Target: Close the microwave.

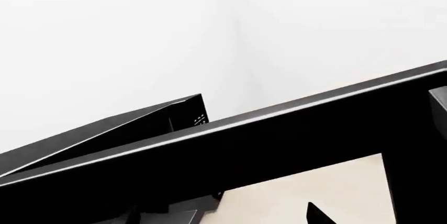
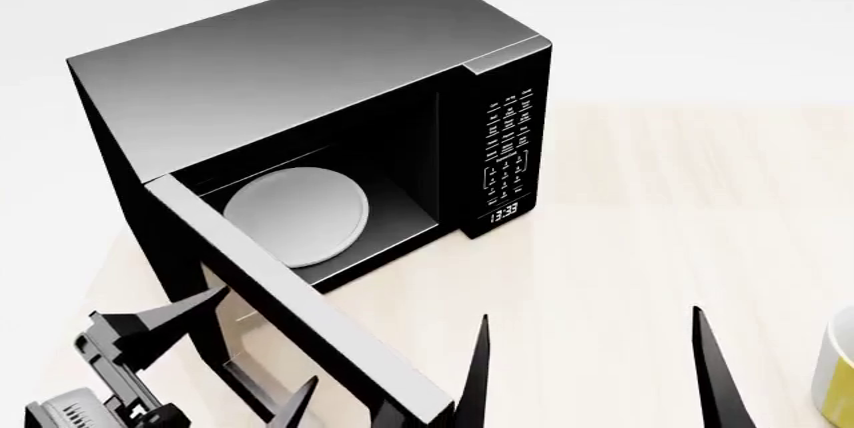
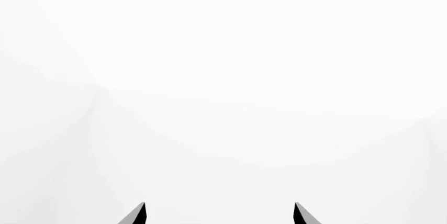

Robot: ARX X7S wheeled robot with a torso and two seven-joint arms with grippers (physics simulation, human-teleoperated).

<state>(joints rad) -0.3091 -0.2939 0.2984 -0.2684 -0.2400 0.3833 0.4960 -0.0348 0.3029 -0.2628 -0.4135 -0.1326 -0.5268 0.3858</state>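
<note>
From the head we look forward and down, fairly near, on the microwave and its open door. Our left wrist view sits close against that same door, facing up along its edge toward white wall. Our right wrist view faces only blank white.

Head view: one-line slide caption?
Microwave door hangs wide open, white plate inside; left gripper open behind door.
</note>
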